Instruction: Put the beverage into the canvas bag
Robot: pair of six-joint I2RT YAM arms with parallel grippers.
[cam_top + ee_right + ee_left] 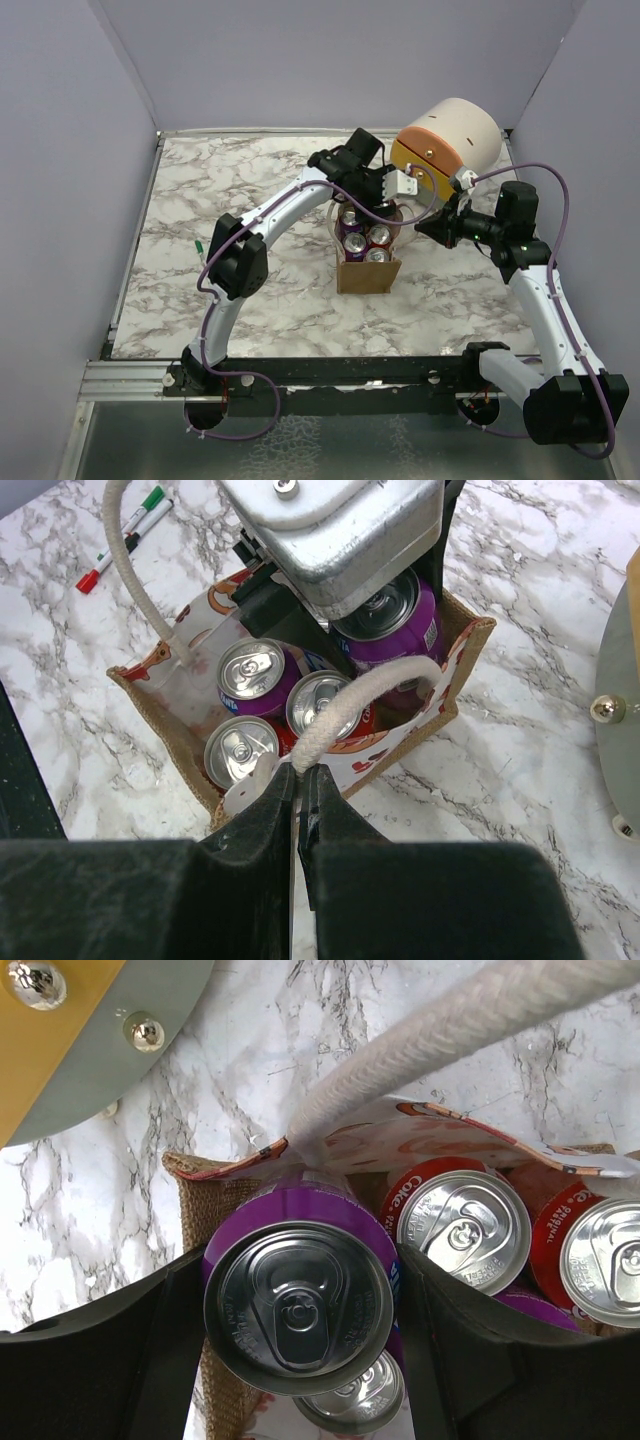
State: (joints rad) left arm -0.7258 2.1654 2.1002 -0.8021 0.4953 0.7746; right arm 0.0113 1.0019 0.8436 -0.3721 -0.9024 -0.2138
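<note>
Over canvas bag [368,275], left jaws hold purple can [298,1305]; right jaws pinch handle [345,702].

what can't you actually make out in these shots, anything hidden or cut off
Whether the purple can touches the floor of the canvas bag: all views, hidden by the can and bag walls.
Silver can beneath it: left wrist view, partly covered by the purple can.
Markers: right wrist view, lettering too small.
How much handle the right gripper pinches: hidden inside its shut jaws.
</note>
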